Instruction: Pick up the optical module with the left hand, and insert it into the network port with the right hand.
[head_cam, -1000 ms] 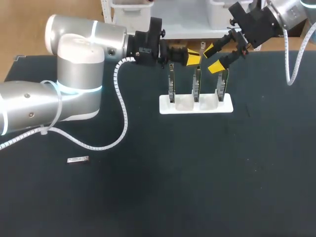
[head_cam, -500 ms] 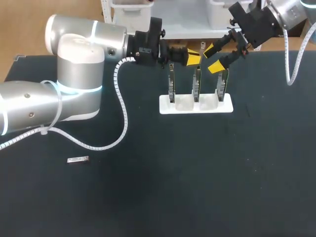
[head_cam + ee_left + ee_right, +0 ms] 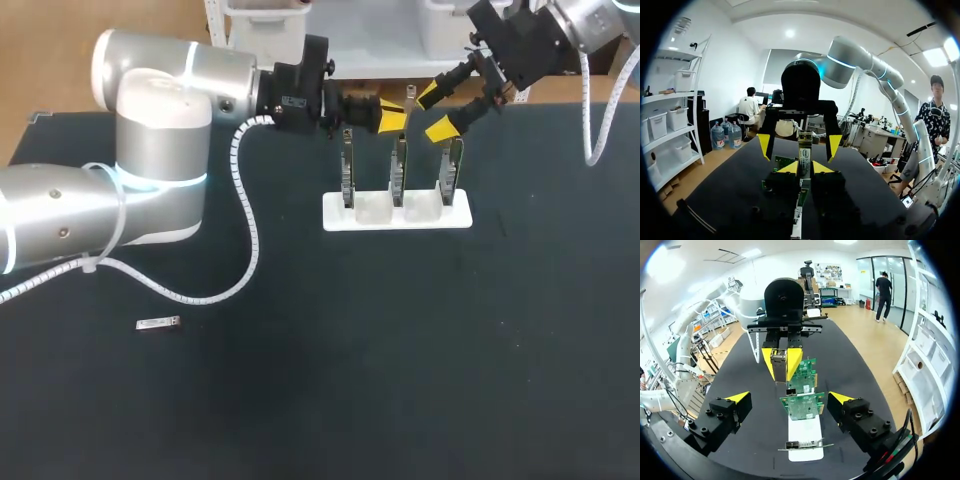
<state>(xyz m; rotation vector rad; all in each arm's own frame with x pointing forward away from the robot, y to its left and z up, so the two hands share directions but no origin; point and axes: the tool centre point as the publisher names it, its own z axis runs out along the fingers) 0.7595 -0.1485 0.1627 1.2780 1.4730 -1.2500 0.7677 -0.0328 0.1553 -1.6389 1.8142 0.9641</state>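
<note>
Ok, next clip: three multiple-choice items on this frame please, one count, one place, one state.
1. How many circuit boards stand in the white stand? A two; B three; C four.
2. Where is the small silver part? A in the stand; B flat on the table, far from the stand; C atop a board.
3. The right end effector is: A open; B shut on a board; C shut on the silver part.
Answers: 1 B, three upright in a row. 2 B, it lies alone on the dark table. 3 A, its tips stand apart, empty; the left end effector holds the optical module.
</note>
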